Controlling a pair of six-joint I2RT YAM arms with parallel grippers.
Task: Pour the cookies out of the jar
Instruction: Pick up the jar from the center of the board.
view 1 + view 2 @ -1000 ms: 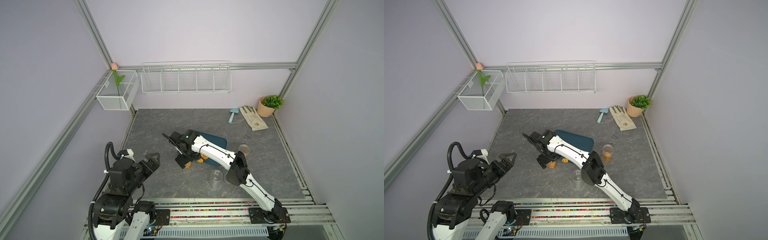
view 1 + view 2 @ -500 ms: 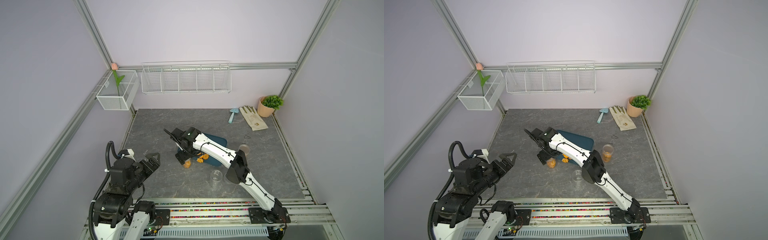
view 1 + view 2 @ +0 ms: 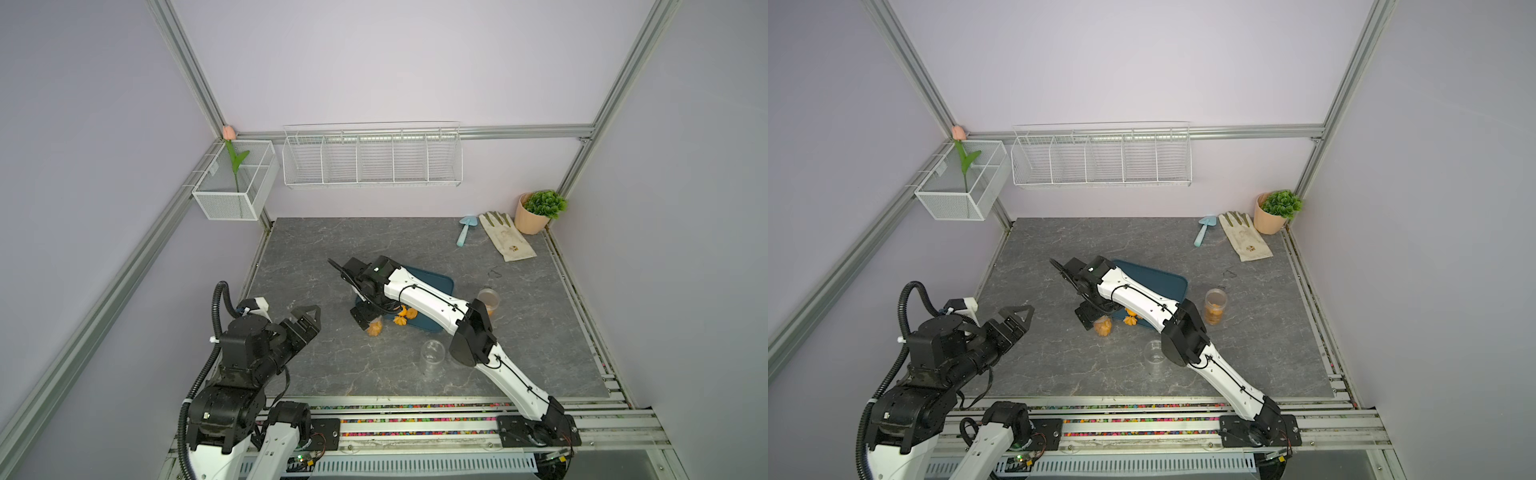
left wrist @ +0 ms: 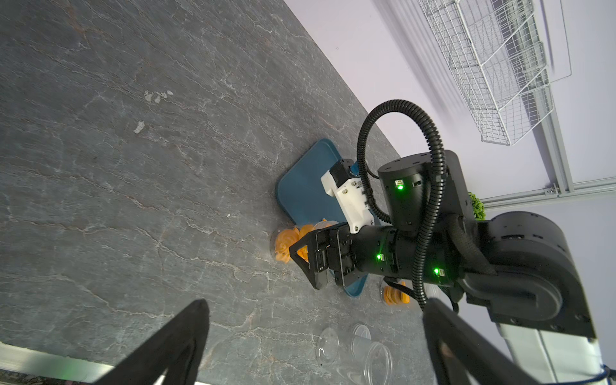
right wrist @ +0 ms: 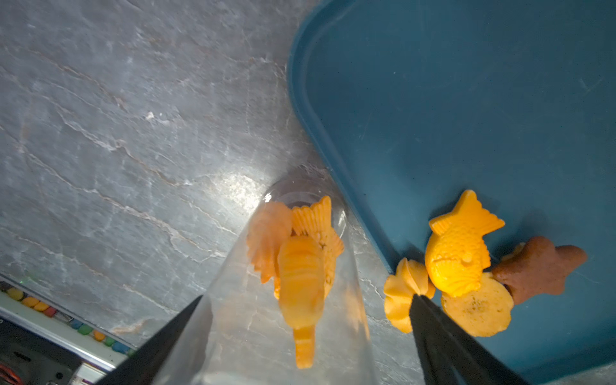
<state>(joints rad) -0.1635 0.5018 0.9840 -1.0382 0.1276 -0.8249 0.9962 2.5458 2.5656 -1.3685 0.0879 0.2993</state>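
Observation:
A clear jar (image 5: 240,300) stands on the table just off the front left corner of the blue tray (image 5: 466,100). Several orange cookies (image 5: 300,263) lie at the jar's bottom. My right gripper (image 5: 306,298) reaches down around the jar, open, with a gap between one finger and the glass. In both top views the jar (image 3: 374,329) (image 3: 1102,327) shows beside the right gripper (image 3: 369,322). More cookies (image 5: 456,253), among them a fish and a brown star (image 5: 540,270), lie on the tray's corner (image 3: 405,318). My left gripper (image 3: 309,322) (image 4: 315,305) hangs open near the table's left front, holding nothing.
A second jar with cookies (image 3: 488,301) stands right of the tray. An empty clear jar (image 3: 432,359) sits near the front edge beside the right arm's elbow. At the back right are a blue trowel (image 3: 465,230), a glove (image 3: 507,241) and a potted plant (image 3: 538,212).
The right wrist has shifted slightly toward the back over the tray and its jaws have eased a little wider. The jar stays at the tray's corner. The left arm has not moved.

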